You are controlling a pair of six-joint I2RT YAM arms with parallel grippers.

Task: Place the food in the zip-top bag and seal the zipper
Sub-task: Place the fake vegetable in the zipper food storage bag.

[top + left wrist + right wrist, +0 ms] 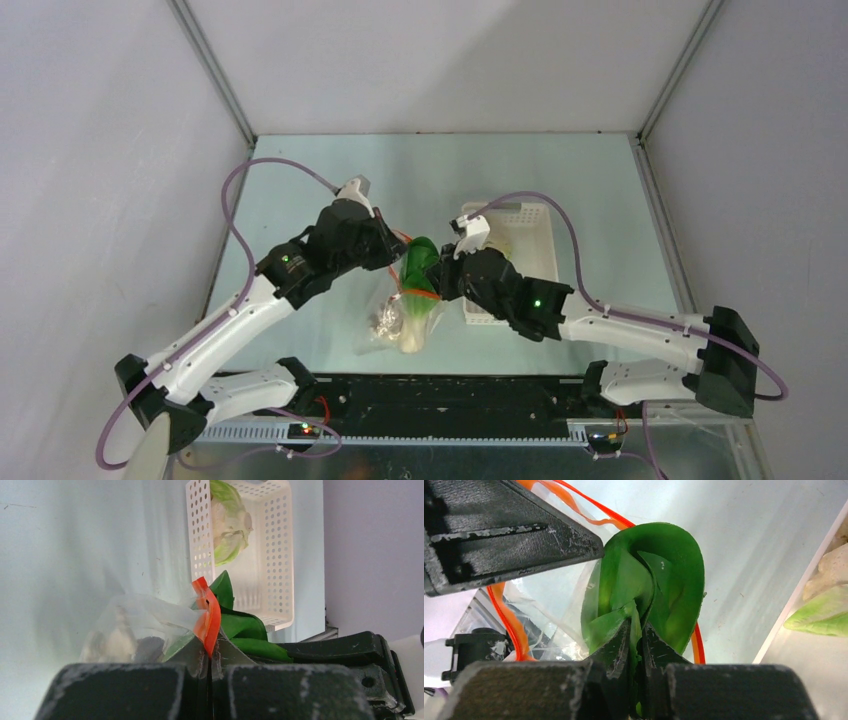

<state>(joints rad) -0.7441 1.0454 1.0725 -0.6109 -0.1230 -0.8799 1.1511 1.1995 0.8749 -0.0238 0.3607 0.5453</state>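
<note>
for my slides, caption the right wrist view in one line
Right fingers pinch a leaf of the bok choy at the orange zipper mouth of the clear zip-top bag, white basket alongside.

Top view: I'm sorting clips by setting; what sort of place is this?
Likely a robot test cell, not a kitchen: bare white enclosure walls, a pale tabletop, toy bok choy.

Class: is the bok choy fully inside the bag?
Partly out: leaves of the bok choy rise past the zipper, pinched by the right gripper; its stem lies in the bag.
</note>
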